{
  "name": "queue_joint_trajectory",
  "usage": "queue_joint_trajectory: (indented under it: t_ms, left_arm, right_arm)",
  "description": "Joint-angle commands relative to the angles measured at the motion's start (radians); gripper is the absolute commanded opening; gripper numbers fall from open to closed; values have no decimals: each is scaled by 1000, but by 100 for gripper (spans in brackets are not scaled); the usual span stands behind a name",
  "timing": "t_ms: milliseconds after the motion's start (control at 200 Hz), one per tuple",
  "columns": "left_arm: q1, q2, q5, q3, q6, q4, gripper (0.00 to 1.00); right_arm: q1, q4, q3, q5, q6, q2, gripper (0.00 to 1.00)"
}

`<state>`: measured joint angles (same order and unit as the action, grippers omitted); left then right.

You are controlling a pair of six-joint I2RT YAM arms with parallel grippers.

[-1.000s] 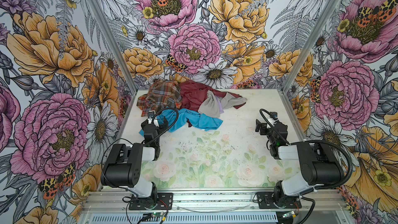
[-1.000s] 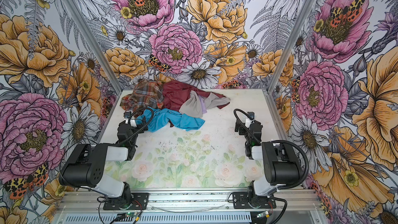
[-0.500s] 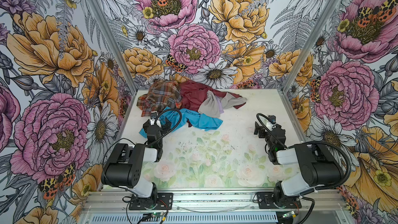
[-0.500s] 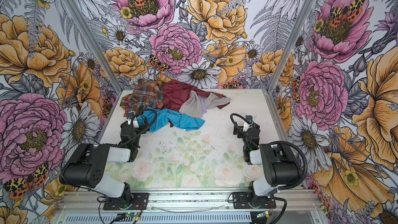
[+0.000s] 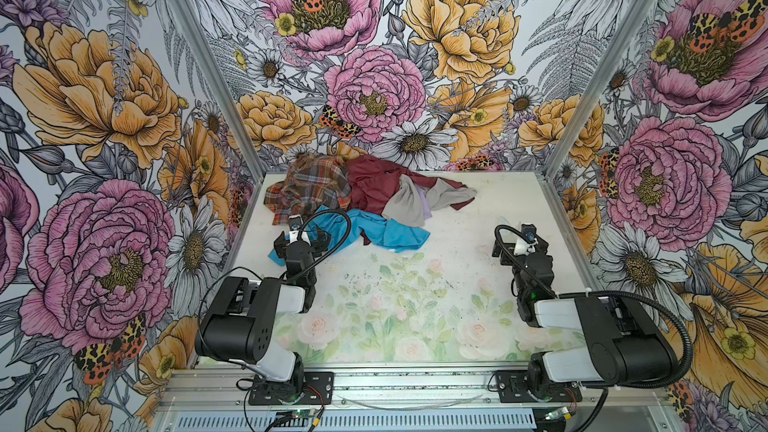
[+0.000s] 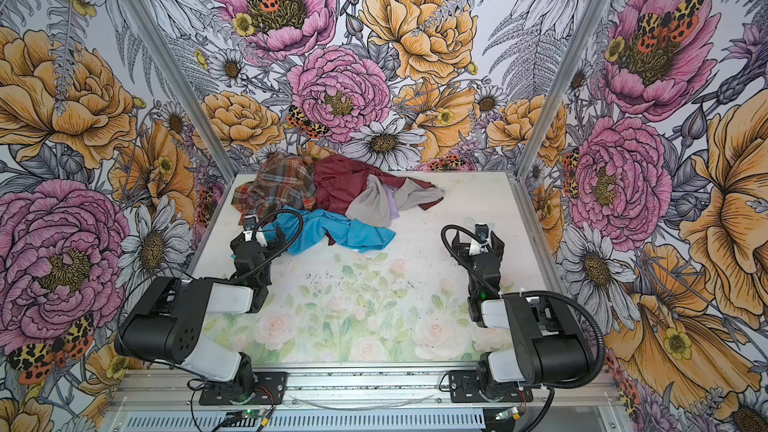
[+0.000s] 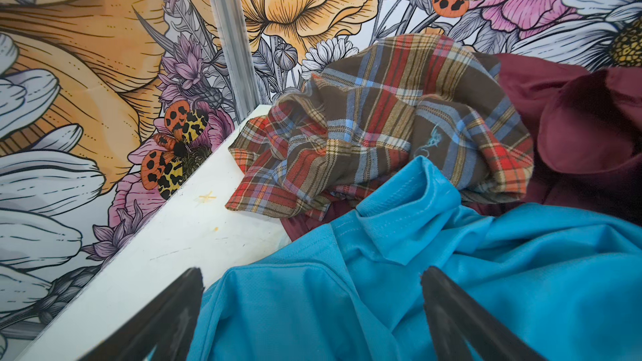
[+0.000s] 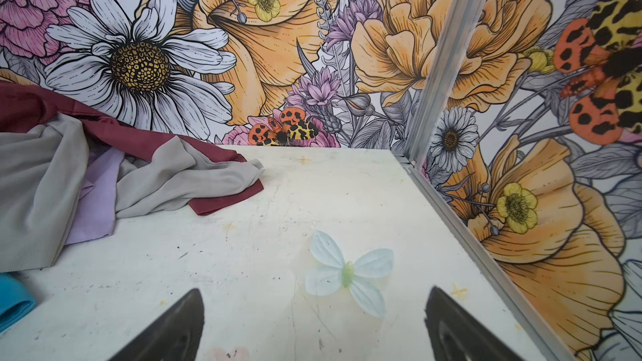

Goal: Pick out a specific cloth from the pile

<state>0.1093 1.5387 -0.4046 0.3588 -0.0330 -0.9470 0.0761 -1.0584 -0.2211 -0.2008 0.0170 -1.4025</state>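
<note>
At the tabletop's (image 5: 478, 218) far edge, a lilac cloth (image 8: 99, 199) peeks from under a grey cloth (image 8: 38, 182) in the pile (image 5: 365, 197); the left end effector (image 5: 301, 239) and right end effector (image 5: 519, 243) are spread, empty.

Both top views looked down steeply from high above the near edge of the table (image 5: 478, 218), facing the back wall (image 5: 374, 76); they shared nearly everything, the whole table and the pile (image 5: 374, 197). The left wrist camera sat low and close over the blue cloth (image 7: 347, 307), facing the far left corner. The right wrist camera sat low over bare table, facing the far right corner. These two wrist views shared only parts of the maroon cloth (image 8: 222, 203) and the blue cloth.
</note>
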Motion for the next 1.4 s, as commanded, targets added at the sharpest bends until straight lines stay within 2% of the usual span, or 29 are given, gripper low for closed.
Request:
queue_joint_trajectory:
  t_ms: [0, 255, 490, 570, 695, 740, 785, 1006, 1206, 1301, 1396]
  left_arm:
    - [7, -15, -30, -9, 4, -24, 99]
    - [12, -19, -37, -13, 2, -32, 99]
    - [-10, -50, 89, -4, -29, 12, 99]
    - [35, -116, 71, 44, -79, 168, 99]
    - [73, -201, 64, 95, -125, 293, 99]
    - [84, -234, 36, 124, -86, 347, 99]
    - [89, -276, 53, 151, -41, 407, 99]
    - [161, -393, 1, 311, 32, 721, 99]
    - [160, -428, 99, 391, 137, 856, 99]
    - [157, -422, 133, 427, 177, 920, 99]
    - [144, -407, 171, 462, 214, 972, 99]
  right_arm:
    - [6, 17, 7, -58, 1, 45, 99]
    - [11, 61, -1, -83, 12, 82, 99]
    - [13, 96, -13, -70, 1, 99, 99]
    - [16, 105, -15, -65, -6, 109, 99]
    - [18, 123, -22, -70, -13, 128, 100]
    - [21, 134, -29, -78, -14, 127, 100]
    - [27, 145, -36, -86, -17, 127, 99]
    - [66, 244, -77, -138, -34, 164, 99]
    - [155, 388, -149, -330, -56, 190, 99]
    - [193, 472, -198, -358, -66, 227, 99]
    - [211, 574, -254, -345, -23, 272, 99]
